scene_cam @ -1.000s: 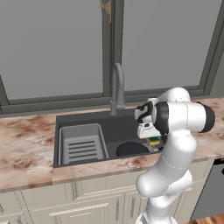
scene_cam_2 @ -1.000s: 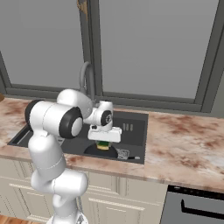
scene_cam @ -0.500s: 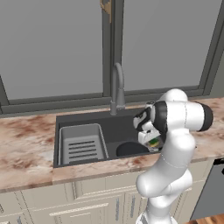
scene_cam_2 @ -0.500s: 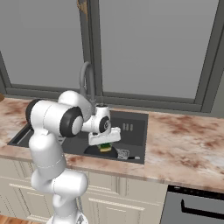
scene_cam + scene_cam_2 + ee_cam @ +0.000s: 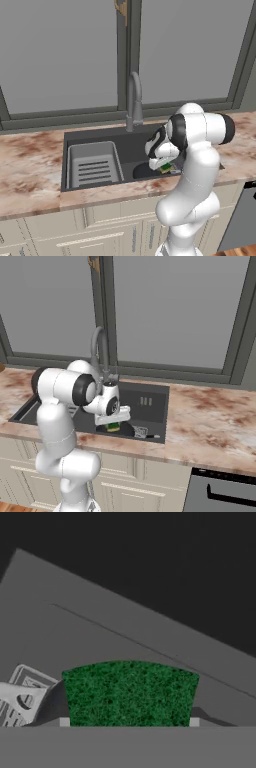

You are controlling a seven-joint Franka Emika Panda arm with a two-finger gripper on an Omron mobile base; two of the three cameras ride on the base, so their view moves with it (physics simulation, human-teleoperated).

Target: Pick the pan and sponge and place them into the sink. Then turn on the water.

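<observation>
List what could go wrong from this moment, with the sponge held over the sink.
1. The gripper holds the sponge above the pan in the sink; released here, it would likely land on the pan rather than the basin floor, and might bounce.
2. The drain grate lies close beside the sponge; a drop could cover it before the water runs.
3. The faucet stands just behind the arm, so a careless lift may clip it.

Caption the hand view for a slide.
Green sponge gripped between the jaws above the dark sink, drain grate beside it.
</observation>
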